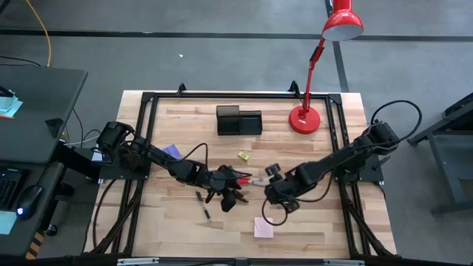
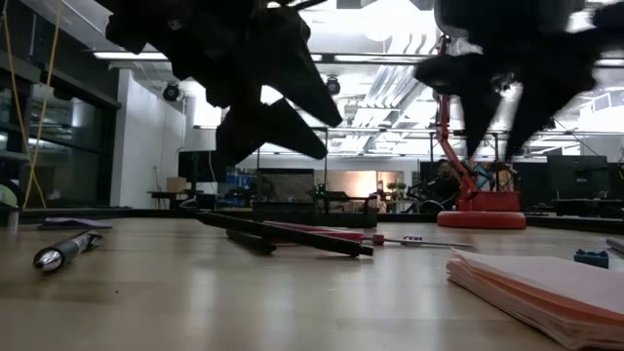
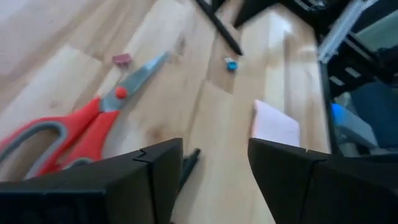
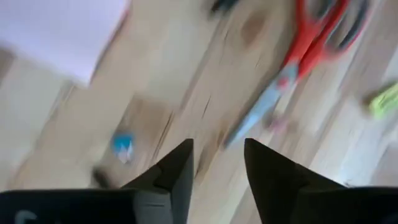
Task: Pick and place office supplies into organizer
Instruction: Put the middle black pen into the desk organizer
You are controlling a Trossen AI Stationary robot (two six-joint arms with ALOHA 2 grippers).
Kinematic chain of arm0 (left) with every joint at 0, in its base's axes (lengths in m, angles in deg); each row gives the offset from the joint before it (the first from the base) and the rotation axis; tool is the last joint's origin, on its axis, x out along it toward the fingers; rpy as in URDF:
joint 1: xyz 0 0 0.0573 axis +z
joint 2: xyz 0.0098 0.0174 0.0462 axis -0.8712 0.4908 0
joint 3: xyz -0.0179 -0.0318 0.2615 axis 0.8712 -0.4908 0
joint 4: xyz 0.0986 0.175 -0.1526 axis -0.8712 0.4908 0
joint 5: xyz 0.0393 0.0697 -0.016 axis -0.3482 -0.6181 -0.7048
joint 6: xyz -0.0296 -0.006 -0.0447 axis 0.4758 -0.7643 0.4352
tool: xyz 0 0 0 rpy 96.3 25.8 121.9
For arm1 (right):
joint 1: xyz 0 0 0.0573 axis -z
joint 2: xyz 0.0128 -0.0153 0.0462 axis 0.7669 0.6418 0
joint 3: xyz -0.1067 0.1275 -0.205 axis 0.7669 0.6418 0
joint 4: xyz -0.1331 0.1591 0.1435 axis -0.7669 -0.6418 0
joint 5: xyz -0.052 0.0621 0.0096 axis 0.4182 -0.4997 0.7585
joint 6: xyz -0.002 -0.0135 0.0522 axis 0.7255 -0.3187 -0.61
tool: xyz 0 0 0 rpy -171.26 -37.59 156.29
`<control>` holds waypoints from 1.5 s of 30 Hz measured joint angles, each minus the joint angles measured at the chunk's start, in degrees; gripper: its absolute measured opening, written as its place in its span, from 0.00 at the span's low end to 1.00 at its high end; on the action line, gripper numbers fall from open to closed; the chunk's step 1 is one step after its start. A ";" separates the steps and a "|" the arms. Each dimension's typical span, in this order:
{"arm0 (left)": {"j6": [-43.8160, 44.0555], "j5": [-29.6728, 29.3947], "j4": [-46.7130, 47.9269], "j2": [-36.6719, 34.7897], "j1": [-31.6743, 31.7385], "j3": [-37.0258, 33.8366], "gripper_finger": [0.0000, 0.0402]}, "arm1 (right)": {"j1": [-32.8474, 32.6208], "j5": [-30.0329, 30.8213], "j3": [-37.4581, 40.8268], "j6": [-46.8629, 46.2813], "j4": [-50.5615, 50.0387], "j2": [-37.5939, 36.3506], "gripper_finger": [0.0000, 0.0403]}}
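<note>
Scissors: the red-handled scissors with grey metal blades (image 3: 74,134) lay flat on the pale wooden table (image 1: 318,222) near its middle, between the two grippers; in the high view their long axis ran roughly left to right, blade tips toward the right arm.
Pens: a thin dark pen (image 1: 204,206) lay on the boards near the left gripper, its long axis running toward the front edge.
Note pads: a pink square note pad (image 1: 263,227) lay near the front edge; a purple note pad (image 1: 172,151) lay beside the left arm.
Yellow piece: small, (image 1: 242,155) between scissors and organizer.
Organizer: the small black boxy desk organizer (image 1: 239,120) stood at the back, beside the red desk lamp (image 1: 304,118).
Left gripper: (image 3: 214,171) reached in low over the scissor handles, fingers apart, nothing between them.
Right gripper: (image 4: 217,165) reached in from the opposite side, above the blade tips, fingers parted, holding nothing.
</note>
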 joint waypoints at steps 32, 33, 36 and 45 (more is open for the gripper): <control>-2.85 -5.83 7.76 -2.84 -0.53 0.00 0.41 | 6.02 -3.38 6.45 -0.13 25.38 0.45 0.36; -3.20 -5.98 8.28 -3.51 -0.86 0.00 0.41 | 6.60 -4.07 6.45 -0.58 25.45 0.68 0.36; -4.32 -8.66 8.55 -5.39 -2.61 0.02 0.41 | 7.77 -4.40 6.45 -1.00 26.70 2.17 0.36; -8.22 -17.98 8.33 -11.24 -9.02 -1.49 0.41 | 10.41 -7.78 6.45 -2.07 31.59 6.64 0.36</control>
